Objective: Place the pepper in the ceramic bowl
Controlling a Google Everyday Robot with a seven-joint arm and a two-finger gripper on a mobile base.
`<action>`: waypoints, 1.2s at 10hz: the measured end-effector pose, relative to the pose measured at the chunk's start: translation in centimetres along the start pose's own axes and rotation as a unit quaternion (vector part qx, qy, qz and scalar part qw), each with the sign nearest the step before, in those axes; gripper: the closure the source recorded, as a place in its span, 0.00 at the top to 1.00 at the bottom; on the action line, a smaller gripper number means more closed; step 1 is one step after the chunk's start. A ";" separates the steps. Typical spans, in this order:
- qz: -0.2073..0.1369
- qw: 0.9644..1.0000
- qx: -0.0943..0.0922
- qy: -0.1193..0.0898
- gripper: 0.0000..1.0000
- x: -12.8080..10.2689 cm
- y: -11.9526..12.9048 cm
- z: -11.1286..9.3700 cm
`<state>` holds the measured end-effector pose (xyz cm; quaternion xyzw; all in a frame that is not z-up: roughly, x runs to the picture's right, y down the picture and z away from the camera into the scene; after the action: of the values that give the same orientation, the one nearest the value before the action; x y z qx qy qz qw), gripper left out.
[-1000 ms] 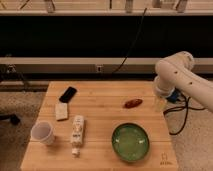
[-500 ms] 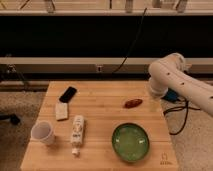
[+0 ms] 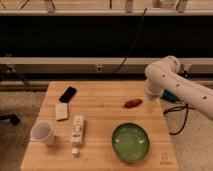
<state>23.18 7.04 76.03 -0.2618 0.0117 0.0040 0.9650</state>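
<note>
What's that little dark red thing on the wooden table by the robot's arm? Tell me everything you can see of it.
It is the pepper: small, slim, dark red and glossy, tapered at both ends. It lies flat on the wooden table, lengthwise roughly left to right, behind the green ceramic bowl and apart from it. The gripper hangs open just to its right, not holding it; they do not touch.
</note>
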 end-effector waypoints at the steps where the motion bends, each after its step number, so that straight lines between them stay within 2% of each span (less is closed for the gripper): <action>1: -0.001 1.000 0.000 -0.001 0.80 -0.1 -0.1 0.4; 4: -0.002 1.000 -0.002 -0.006 0.80 -0.2 -0.3 1.9; 12: -0.033 0.999 -0.016 -0.015 0.80 -1.0 -2.0 6.8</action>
<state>22.31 8.77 82.87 -0.2771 -0.0115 -0.0236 0.9605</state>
